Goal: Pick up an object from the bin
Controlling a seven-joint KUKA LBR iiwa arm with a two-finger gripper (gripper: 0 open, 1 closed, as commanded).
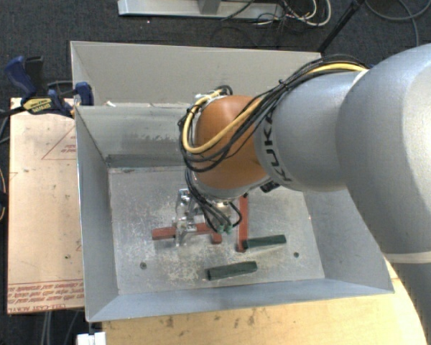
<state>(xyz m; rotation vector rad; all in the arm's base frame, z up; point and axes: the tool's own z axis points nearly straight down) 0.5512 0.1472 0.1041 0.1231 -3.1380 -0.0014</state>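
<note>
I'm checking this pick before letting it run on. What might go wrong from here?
1. The hand sits low over a thin red stick lying flat on the bin floor. It may scrape the metal, or the stick may slip out.
2. Another red bar and a green bar lie close by, toward the view's right. Lifting could nudge or drag them.

The grey bin [129,207] (floor scuffed pale) carried a red stick [161,233] near its middle, a second red stick [242,218] nearby, a green block [267,242] and another green block [232,270] toward the front edge.
</note>
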